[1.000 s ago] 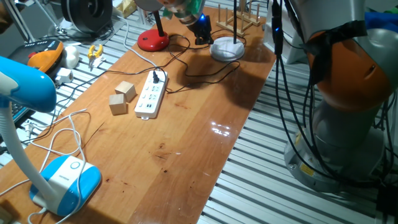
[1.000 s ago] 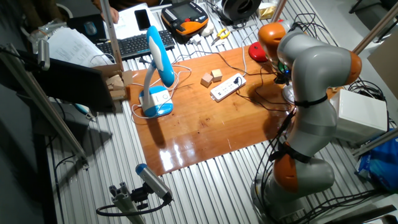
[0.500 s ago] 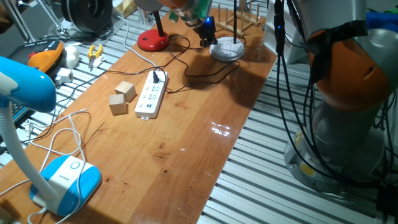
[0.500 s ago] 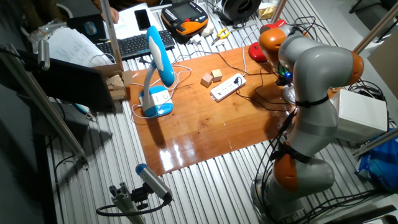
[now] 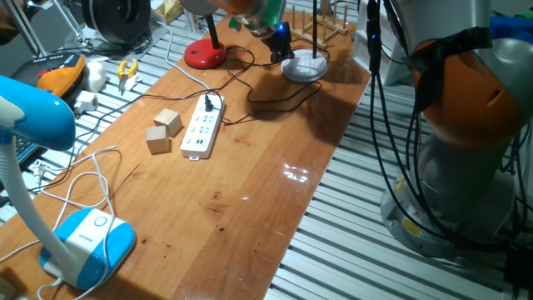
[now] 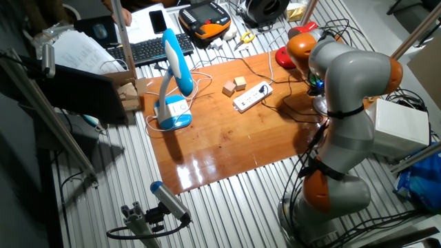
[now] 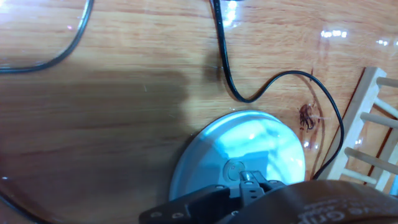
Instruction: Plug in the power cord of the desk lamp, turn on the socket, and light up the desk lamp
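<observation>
Trouble here would likely be a snagged power cord (image 7: 225, 68): its black loops lie all round the lamp's round silver base (image 5: 304, 67), and the descending gripper (image 5: 279, 52), at the wooden table's (image 5: 250, 192) 1 o'clock corner, could drag one. Its fingers are not parted. The socket (image 5: 202, 127), a white strip left of centre beside two wooden blocks (image 5: 162, 130), runs 6 to 12 o'clock, a black plug (image 5: 209, 103) already seated at its far end.
</observation>
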Motion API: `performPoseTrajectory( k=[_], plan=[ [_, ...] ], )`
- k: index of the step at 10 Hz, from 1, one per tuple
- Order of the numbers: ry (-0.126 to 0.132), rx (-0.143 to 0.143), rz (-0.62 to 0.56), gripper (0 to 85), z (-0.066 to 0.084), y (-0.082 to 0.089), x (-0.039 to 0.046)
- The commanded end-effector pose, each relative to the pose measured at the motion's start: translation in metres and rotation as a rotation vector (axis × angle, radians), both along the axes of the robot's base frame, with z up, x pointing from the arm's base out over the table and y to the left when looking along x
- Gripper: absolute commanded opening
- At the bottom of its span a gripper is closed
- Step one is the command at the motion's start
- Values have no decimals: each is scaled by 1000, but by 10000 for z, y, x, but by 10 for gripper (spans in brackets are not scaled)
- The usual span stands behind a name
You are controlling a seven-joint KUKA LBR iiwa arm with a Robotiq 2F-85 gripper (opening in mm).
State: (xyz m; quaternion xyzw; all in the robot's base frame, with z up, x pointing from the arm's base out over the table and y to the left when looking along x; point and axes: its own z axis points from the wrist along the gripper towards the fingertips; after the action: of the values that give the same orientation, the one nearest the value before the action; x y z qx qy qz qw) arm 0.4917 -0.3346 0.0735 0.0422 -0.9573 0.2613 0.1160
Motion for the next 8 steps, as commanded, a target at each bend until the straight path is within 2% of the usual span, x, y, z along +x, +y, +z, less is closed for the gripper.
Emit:
performPoseTrajectory(
  k=[1, 2, 4, 8],
  plan=[
    [1, -4, -3, 0, -2, 0, 1],
    [7, -15, -3, 0, -3, -3, 1],
    [16, -20, -3, 0, -8, -8, 3],
    [18, -32, -6, 0, -25, -12, 7]
  ],
)
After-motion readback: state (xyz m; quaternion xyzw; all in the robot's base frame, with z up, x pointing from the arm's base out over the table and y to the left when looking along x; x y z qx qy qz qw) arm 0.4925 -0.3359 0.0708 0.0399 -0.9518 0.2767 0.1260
